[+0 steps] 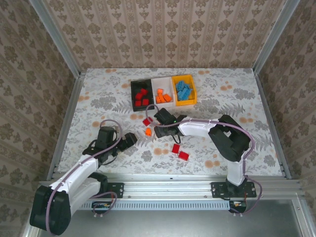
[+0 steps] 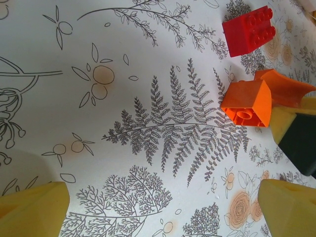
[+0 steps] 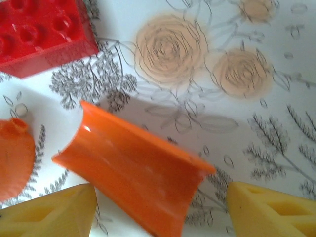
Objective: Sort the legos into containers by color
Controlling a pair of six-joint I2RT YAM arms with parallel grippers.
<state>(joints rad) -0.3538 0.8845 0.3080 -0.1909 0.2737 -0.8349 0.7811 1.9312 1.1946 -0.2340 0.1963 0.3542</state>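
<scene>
The curved orange piece (image 3: 133, 182) is a smooth, glossy trough-shaped slab, tilted and blurred in the right wrist view; it lies on the table (image 1: 98, 98) between the jaws of the right gripper (image 3: 160, 197). The jaws are spread partway around it; its right yellow finger (image 3: 271, 212) stands clear of the piece with patterned cloth showing between them; whether the left pad presses the piece I cannot tell, so no firm pinch is visible.

Just beside the gripper sits an orange brick (image 2: 247, 103), tipped over so the hollow tube in its underside shows; it touches or nearly touches the curved piece. A little farther out is a red brick (image 2: 248, 29) with studs on top, apart from both orange ones; these two crowd the space around the right fingers.

The left gripper (image 2: 163, 197) hovers low over the table with its jaws spread wide and nothing between them; it points toward the orange brick from the near left.

Nearer the arm bases, two more red bricks (image 1: 176, 148) lie close together on the cloth, well apart from the grippers.

At the far side stand three bins in a row, touching; the black bin (image 1: 133, 83) holds red pieces (image 1: 142, 95); the white bin (image 1: 159, 81) holds orange pieces (image 1: 162, 96); the yellow bin (image 1: 194, 91) holds blue pieces (image 1: 182, 91).
</scene>
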